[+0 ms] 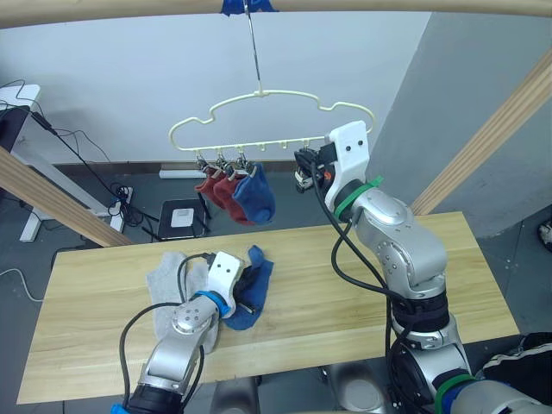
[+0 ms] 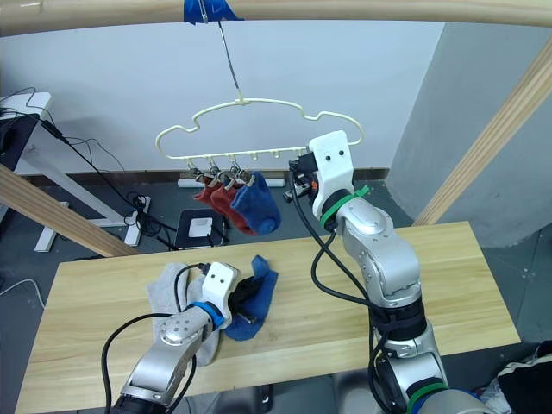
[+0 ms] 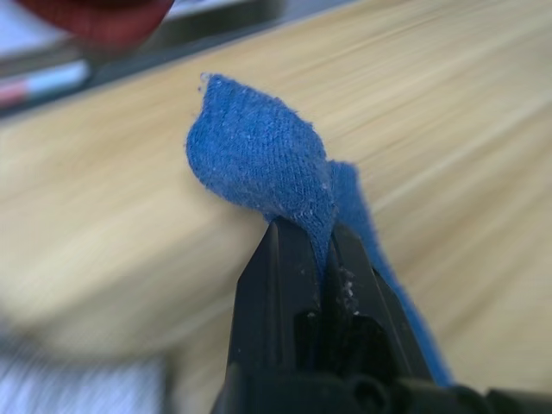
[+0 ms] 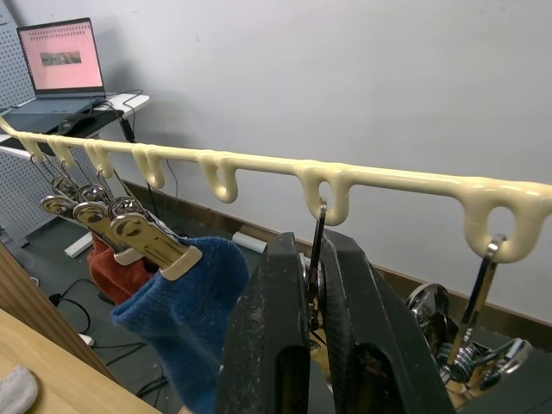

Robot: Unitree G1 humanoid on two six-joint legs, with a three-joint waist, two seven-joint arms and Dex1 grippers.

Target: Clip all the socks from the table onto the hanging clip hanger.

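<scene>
1. Left wrist view shows the left end effector [image 3: 317, 259] with its two black fingers closed on a fold of a blue knit ankle sock [image 3: 259, 159], the pinched cloth bulging up above the tips over the light wooden plank bench [image 3: 448, 103].
2. From the head views that same end effector [image 1: 244, 285] is low on the bench, and the blue sock trails out from it across the planks; the grip itself cannot be read from up there.
3. Beside it on the robot's left lie light grey knit socks [image 1: 168, 280], bunched so that I cannot tell whether it is one or two.
4. Right wrist view shows the right end effector [image 4: 315, 285] closed around a small metal clip [image 4: 317, 228] that hangs from a loop of the pale-yellow cloud-shaped clip hanger [image 4: 259, 162]; another bare clip [image 4: 479, 285] hangs just beside it.
5. In the same view a second blue sock [image 4: 185, 319] hangs from a clip further along the bar, with rust-red socks [image 4: 108, 267] behind it.
6. Head views show what the wrist does not: the hanger's long hook [image 2: 228, 56] rises to a thick wooden pole [image 2: 388, 10] marked with blue tape [image 2: 203, 10], and the three hung socks are at the bar's left end.
7. Behind the bench are a pale wall [image 1: 129, 78], a grey floor with cables [image 1: 86, 185], and slanting wooden beams [image 1: 492, 129]; a laptop [image 4: 65, 60] sits on a desk.
</scene>
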